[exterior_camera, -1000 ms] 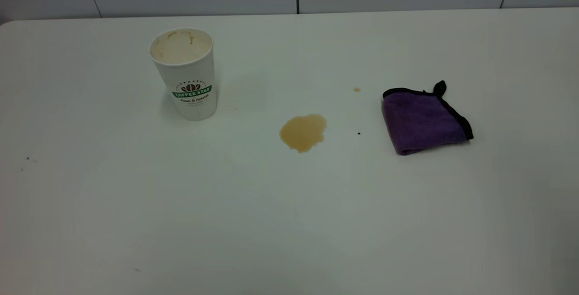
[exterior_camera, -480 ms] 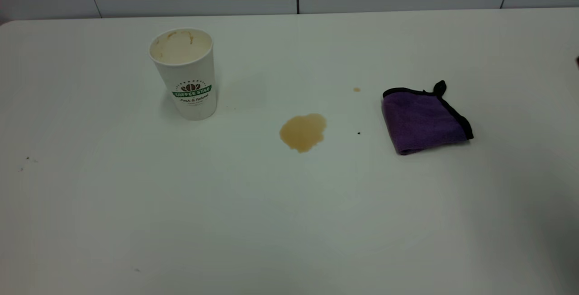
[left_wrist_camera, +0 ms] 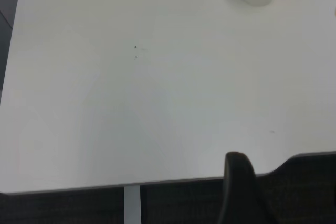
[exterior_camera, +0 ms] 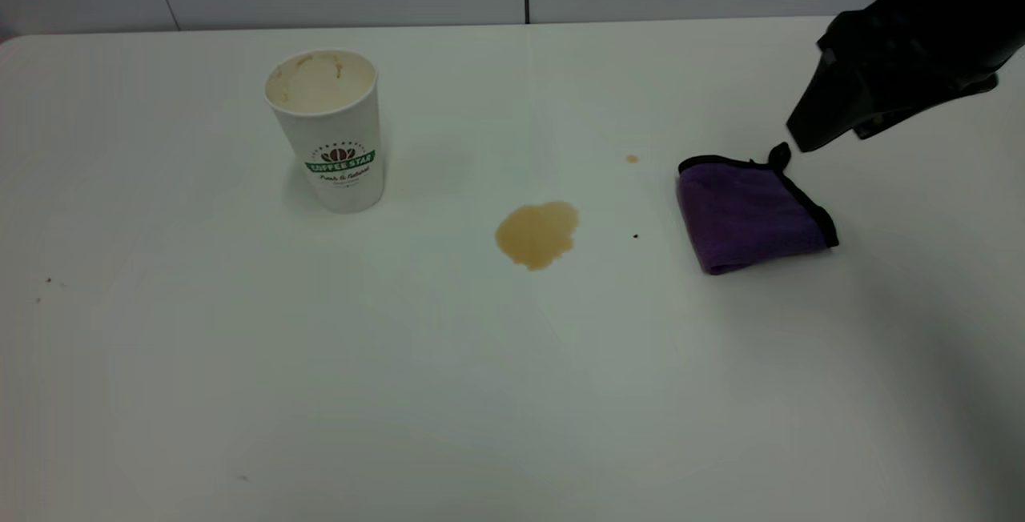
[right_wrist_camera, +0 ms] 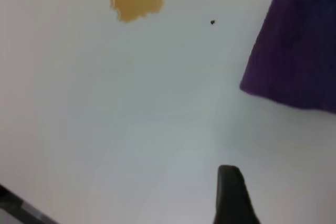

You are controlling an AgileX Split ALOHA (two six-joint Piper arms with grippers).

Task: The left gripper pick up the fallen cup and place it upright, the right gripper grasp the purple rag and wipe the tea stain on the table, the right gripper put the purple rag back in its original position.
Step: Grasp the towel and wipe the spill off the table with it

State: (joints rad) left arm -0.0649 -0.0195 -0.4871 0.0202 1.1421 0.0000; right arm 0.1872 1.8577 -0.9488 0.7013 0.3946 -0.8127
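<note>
Purple rag (exterior_camera: 749,218) folded, fuzzy, black-edged (corner loop), right gripper (exterior_camera: 803,140) apparently above it, fingers' spread indiscernible.

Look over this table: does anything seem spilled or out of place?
Yes. A light brown tea stain lies unwiped on the table, between the upright cup and the purple rag; a tiny droplet sits nearby.

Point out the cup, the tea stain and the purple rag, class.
the cup (exterior_camera: 336,142), exterior view, on its side wall just above the logo.
the tea stain (exterior_camera: 536,234), exterior view, on the puddle's middle.
the purple rag (exterior_camera: 749,216), exterior view, on its fuzzy top face.
</note>
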